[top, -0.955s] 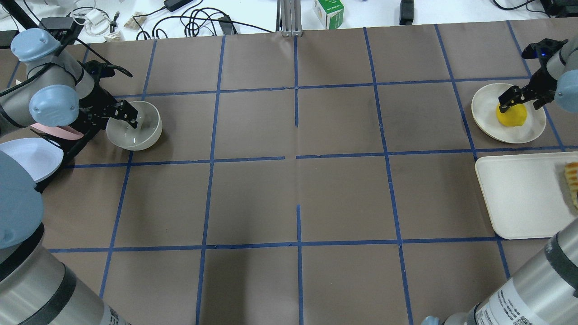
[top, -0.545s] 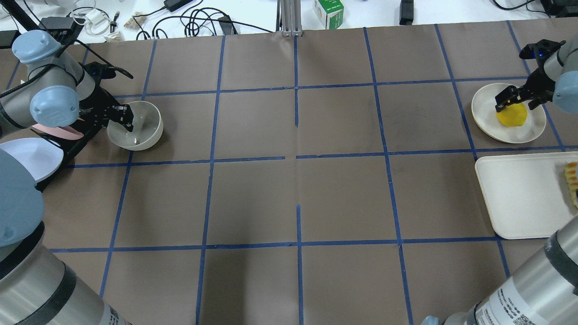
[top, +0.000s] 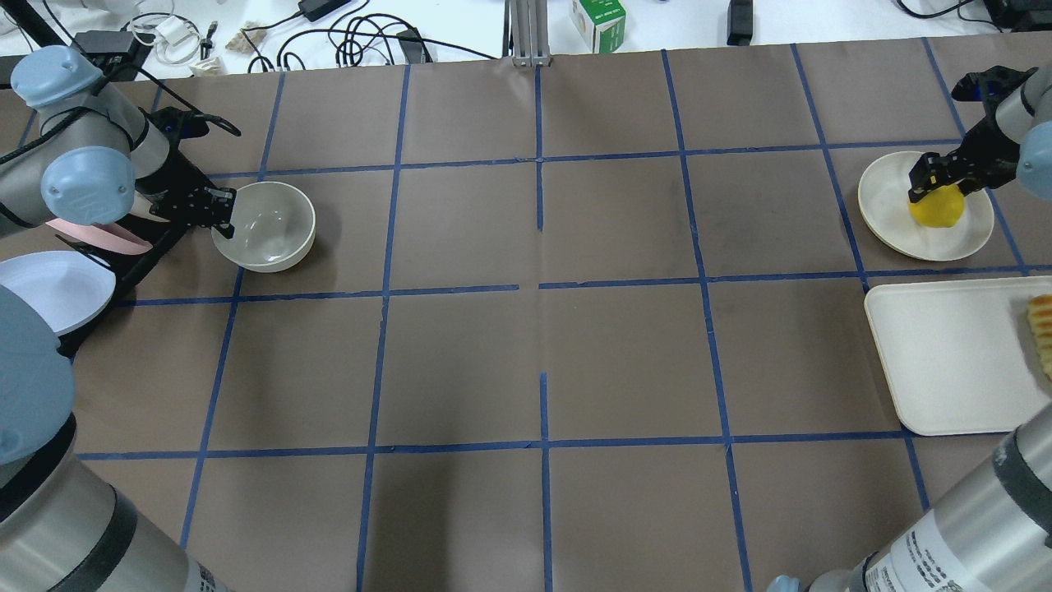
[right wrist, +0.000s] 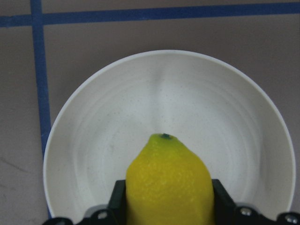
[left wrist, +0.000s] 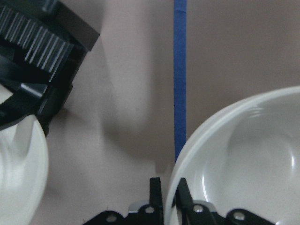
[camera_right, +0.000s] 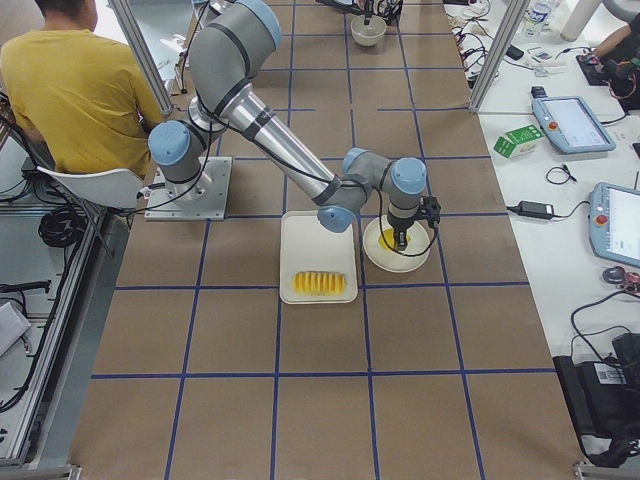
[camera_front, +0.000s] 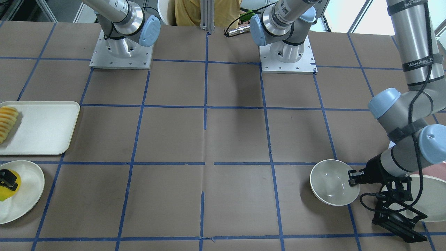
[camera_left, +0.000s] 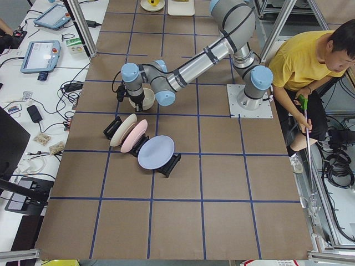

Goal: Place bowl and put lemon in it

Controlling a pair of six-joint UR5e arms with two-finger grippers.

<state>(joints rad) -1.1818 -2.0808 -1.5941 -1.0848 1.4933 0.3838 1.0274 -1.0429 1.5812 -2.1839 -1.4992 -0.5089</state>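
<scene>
The cream-white bowl (top: pixel 267 226) stands at the table's left, next to the plate rack. My left gripper (top: pixel 222 215) is shut on the bowl's left rim. In the left wrist view the rim of the bowl (left wrist: pixel 243 154) sits pinched between my two fingers (left wrist: pixel 154 190). The yellow lemon (top: pixel 937 207) is over the flat cream plate (top: pixel 888 193) at the far right. My right gripper (top: pixel 930 179) is shut on the lemon (right wrist: pixel 168 183). I cannot tell whether it touches the plate (right wrist: pixel 140 108). In the front view the bowl (camera_front: pixel 332 183) is at the lower right and the lemon (camera_front: pixel 4 191) at the left edge.
A black rack (top: pixel 140 259) with pink (top: pixel 107 238) and pale blue (top: pixel 49 288) plates stands just left of the bowl. A cream tray (top: pixel 945 353) with a ridged piece of bread lies in front of the lemon's plate. A person sits behind the robot (camera_left: pixel 310 66).
My left gripper has drawn the bowl a little to the right, away from the rack, and the bowl now sits more level. My right gripper has closed on the lemon.
</scene>
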